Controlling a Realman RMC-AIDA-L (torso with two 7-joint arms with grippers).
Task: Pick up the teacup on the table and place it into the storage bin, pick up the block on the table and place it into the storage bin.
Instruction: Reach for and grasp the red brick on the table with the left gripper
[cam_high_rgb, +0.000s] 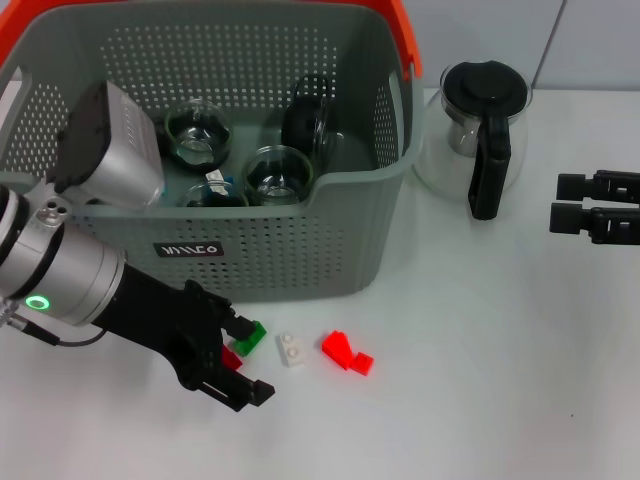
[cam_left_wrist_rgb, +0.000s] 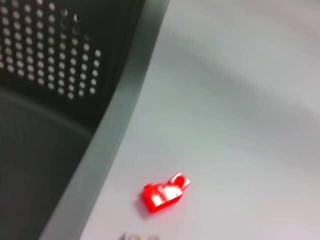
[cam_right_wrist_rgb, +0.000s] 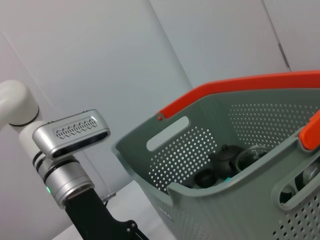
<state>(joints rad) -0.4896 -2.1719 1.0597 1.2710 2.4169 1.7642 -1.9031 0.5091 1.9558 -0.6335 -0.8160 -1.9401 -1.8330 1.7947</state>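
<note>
Your left gripper (cam_high_rgb: 236, 362) low at near blocks, jaws apart around dark red block (cam_high_rgb: 231, 355), green block (cam_high_rgb: 251, 337) beside; nothing gripped yet. Bin (cam_high_rgb: 330, 240) just behind, cups (cam_high_rgb: 278, 172) already inside. Right gripper (cam_high_rgb: 568, 203) parked far right, wide open, empty.

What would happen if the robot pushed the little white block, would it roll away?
Probably not. The white block looks flat-sided and lies low on the table, so it would likely slide rather than roll. It looks small, hard plastic, so probably light and stiff. Being so tiny, it might slip out of the left gripper, whose jaws are now around blocks nearby.
</note>
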